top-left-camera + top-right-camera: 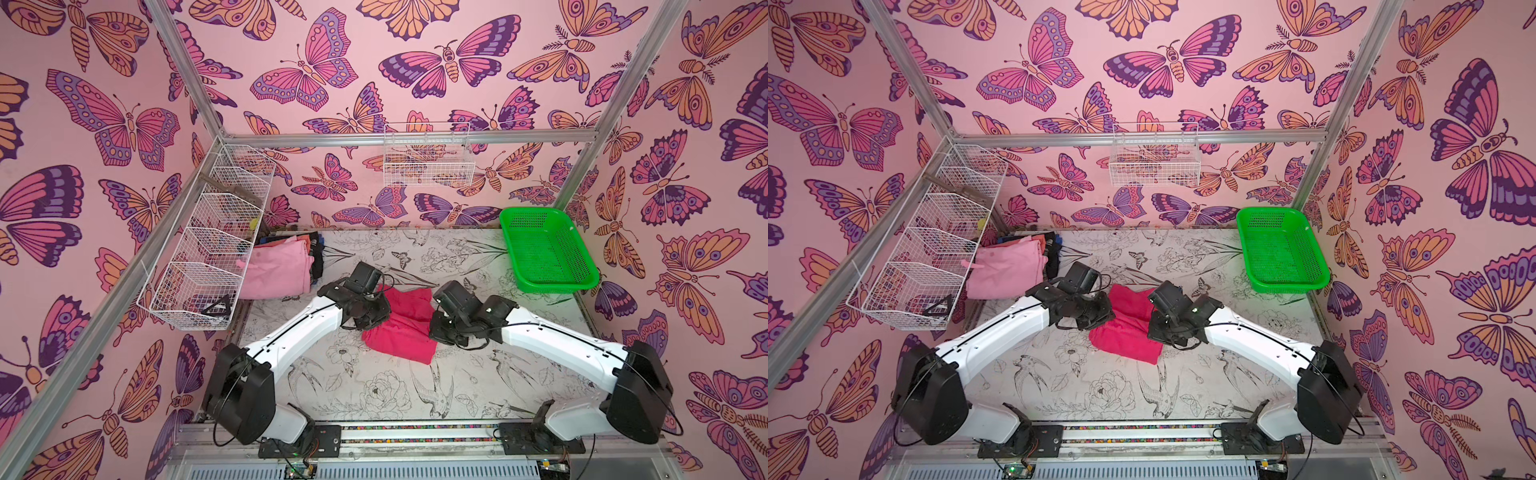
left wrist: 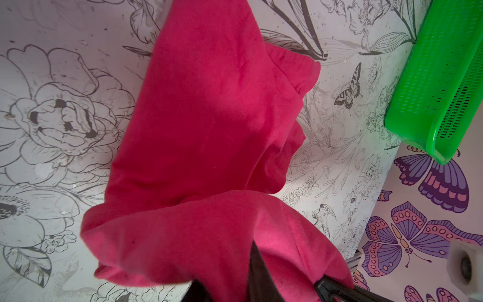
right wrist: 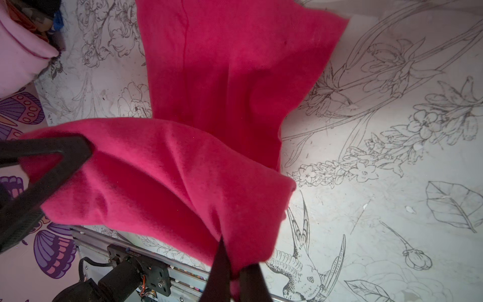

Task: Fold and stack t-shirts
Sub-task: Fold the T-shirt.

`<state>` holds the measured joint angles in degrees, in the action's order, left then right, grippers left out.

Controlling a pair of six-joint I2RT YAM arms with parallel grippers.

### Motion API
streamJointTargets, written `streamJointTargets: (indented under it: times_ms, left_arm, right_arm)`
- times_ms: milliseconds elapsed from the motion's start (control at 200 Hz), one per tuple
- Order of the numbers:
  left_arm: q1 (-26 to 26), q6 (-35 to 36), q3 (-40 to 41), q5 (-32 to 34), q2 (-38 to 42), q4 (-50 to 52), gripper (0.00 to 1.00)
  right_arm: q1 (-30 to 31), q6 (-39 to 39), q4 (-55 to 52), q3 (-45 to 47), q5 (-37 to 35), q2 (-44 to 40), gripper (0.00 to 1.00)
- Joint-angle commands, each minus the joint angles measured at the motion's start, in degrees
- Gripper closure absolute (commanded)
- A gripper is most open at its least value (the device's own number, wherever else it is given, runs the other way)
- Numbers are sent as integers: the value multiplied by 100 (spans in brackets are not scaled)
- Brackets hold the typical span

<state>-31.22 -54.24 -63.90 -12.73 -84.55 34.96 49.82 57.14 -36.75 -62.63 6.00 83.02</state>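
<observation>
Jaws of left gripper [image 2: 287, 273] and right gripper [image 3: 235, 269] each pinched the red shirt [image 1: 399, 332] by its raised edge (shallowly, it seemed), so uneven pulling could slip a corner.
</observation>
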Motion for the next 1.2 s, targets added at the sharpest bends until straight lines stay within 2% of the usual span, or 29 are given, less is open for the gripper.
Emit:
streamJointTargets:
  times_ms: [0,361,646,1192]
  left_arm:
    - [114,159,-152,-106,-137,-130,83]
    - [380,247,-193,-221,-471,-255,83]
    - [546,401,-234,-347,-935,-554,82]
    - [617,686,-1054,-597,-2167,-661,82]
  right_arm:
    - [-301,-287,97,-176,414,204,100]
    - [-932,-762,151,-758,980,1098,100]
    - [-1042,-816,269,-856,1148,1479,100]
    - [-1331,-968,422,-1067,1407,1890,100]
